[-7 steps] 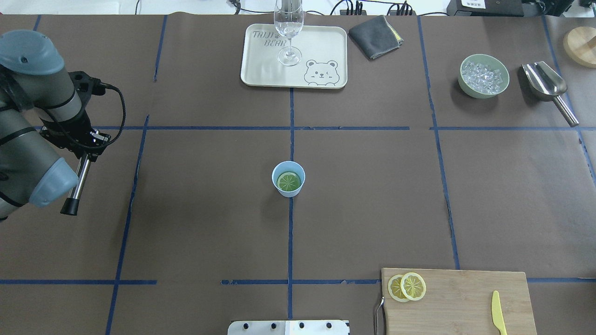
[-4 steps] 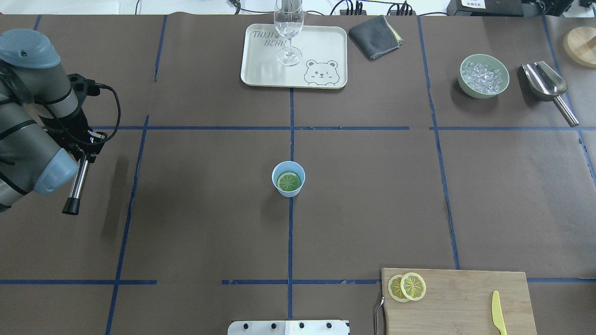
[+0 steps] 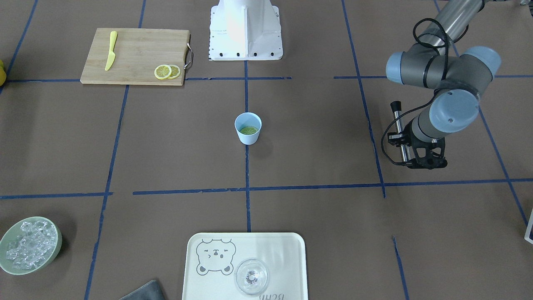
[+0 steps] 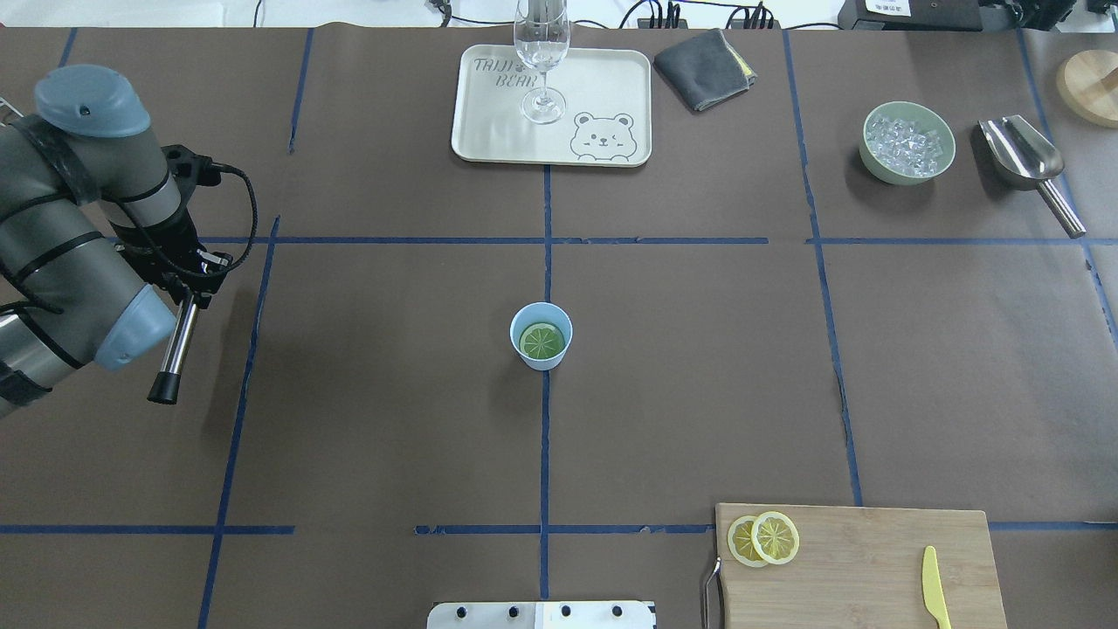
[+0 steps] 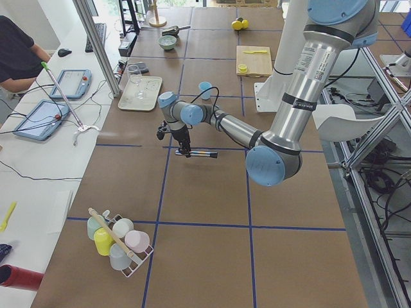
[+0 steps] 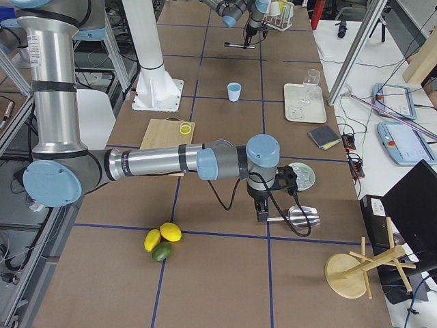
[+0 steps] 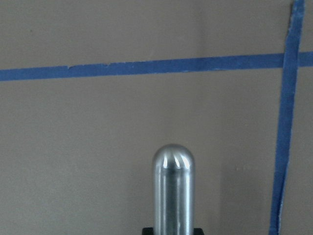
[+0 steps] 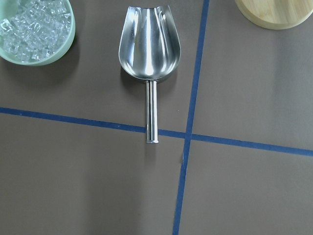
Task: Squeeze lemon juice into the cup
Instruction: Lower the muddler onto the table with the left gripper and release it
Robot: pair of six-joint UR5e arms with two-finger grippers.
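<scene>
The light blue cup [image 4: 541,335] stands at the table's centre, also in the front view [image 3: 248,128]. One lemon slice [image 4: 541,341] lies flat inside it, green. Two more lemon slices [image 4: 764,538] overlap on the wooden cutting board [image 4: 873,559]. My left gripper [image 4: 194,284] is far left of the cup, shut on a steel muddler [image 4: 177,343] with a black tip; its rounded end shows in the left wrist view [image 7: 172,191]. My right gripper [image 6: 263,212] hovers beside the scoop; I cannot tell if it is open or shut.
A cream tray [image 4: 603,87] with a clear stemmed glass [image 4: 541,61] is at the back, with a grey cloth [image 4: 704,68] beside it. The green bowl of ice [image 4: 907,142] and a steel scoop [image 8: 149,54] are at the back right. A yellow knife [image 4: 935,587] lies on the board.
My left arm has shifted a little to the right, toward the cup, carrying the muddler. Cup and lemon slices have not moved.
</scene>
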